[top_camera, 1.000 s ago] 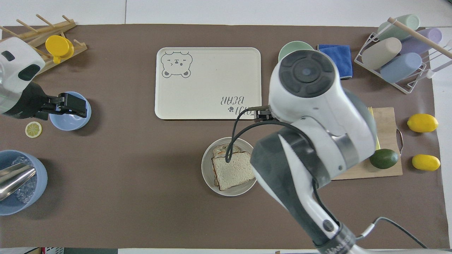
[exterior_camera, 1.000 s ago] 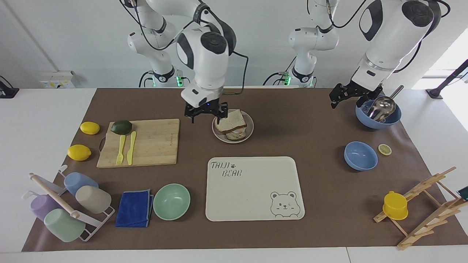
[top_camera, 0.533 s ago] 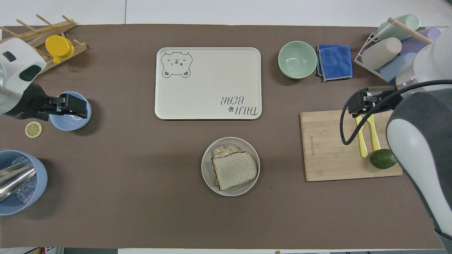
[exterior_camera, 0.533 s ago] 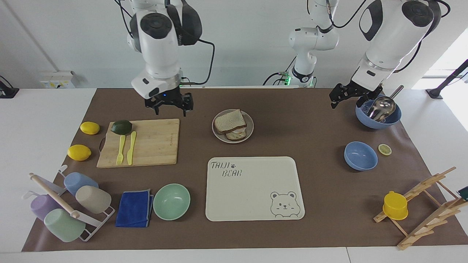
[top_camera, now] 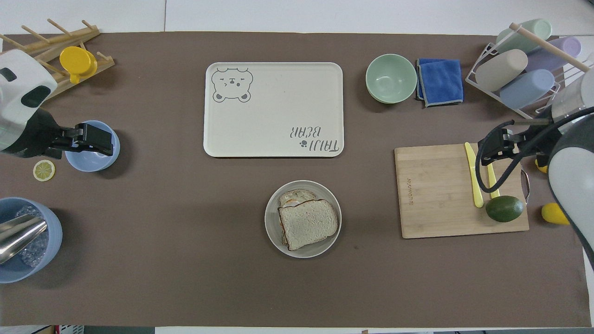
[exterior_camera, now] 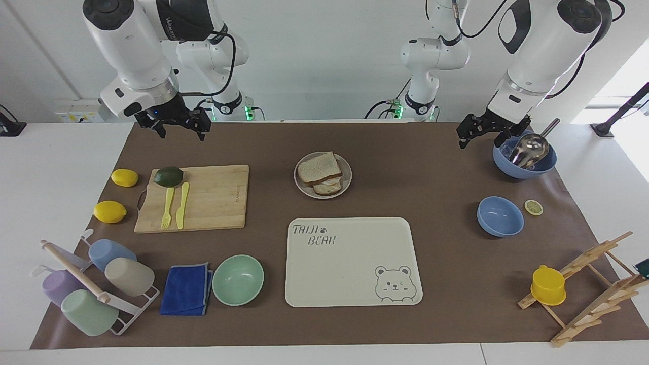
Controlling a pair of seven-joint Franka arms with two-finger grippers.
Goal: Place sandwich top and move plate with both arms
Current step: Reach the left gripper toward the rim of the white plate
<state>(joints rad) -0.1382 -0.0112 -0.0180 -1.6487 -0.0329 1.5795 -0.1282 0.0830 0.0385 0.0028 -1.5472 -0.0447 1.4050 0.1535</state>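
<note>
The sandwich top (exterior_camera: 318, 167) (top_camera: 308, 222) lies on a toast slice with a fried egg (top_camera: 291, 197), on the plate (exterior_camera: 304, 188) (top_camera: 272, 222). The plate sits mid-table, nearer to the robots than the bear tray. My right gripper (exterior_camera: 181, 133) (top_camera: 493, 146) is open and empty. It hangs in the air over the cutting board, well away from the plate. My left gripper (exterior_camera: 482, 138) (top_camera: 95, 138) is open and empty. It waits in the air by the blue bowls at the left arm's end.
The cream bear tray (exterior_camera: 353, 261) lies farther from the robots than the plate. The cutting board (exterior_camera: 213, 197) carries an avocado (exterior_camera: 168, 176) and a yellow fork and knife. Also on the table are a mint-green bowl (exterior_camera: 238, 279), a blue cloth, a cup rack, two lemons, two blue bowls and a wooden rack.
My right gripper has left the plate's side and swung up and away toward the right arm's end, over the cutting board. The sandwich top stays on the plate. The left arm has not moved.
</note>
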